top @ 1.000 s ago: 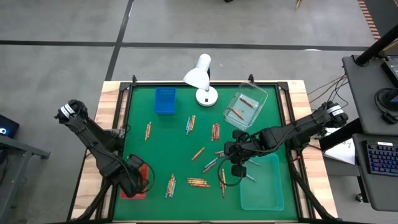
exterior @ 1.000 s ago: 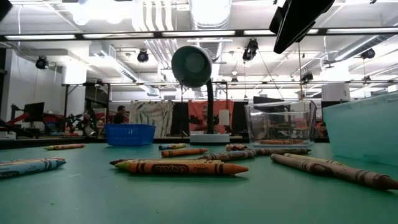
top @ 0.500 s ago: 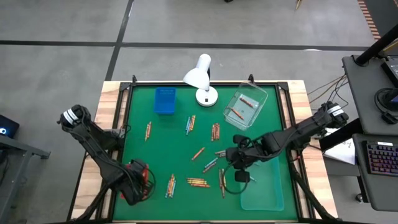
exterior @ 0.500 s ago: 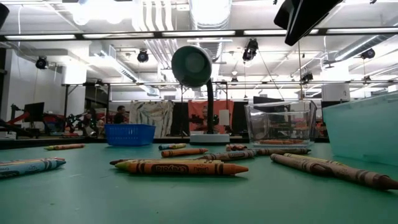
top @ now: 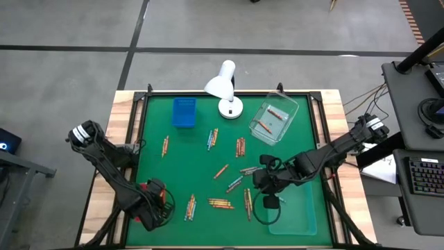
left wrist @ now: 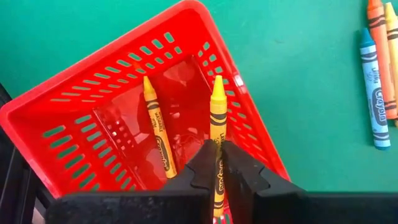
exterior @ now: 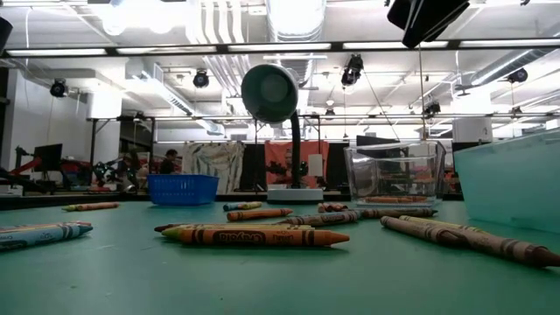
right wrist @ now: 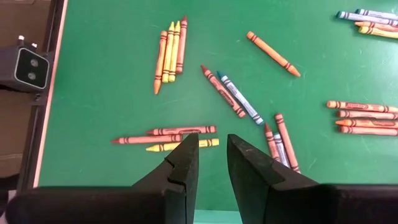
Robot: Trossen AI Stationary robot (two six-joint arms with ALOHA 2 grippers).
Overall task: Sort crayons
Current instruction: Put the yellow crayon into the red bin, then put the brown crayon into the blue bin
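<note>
- My left pincer now hangs over the red basket at the table's near-left corner, having drifted a little nearer since a second ago; it is clamped on a yellow crayon, not yet let go.
- My right pincer has barely moved, still by the blue-green tray's edge over the scattered crayons, fingers apart and empty.
- So one drop is pending, another pick starting.
- The held crayon's long axis runs straight out between my fingers, tip leading, roughly parallel to the yellow one lying in the basket.
</note>
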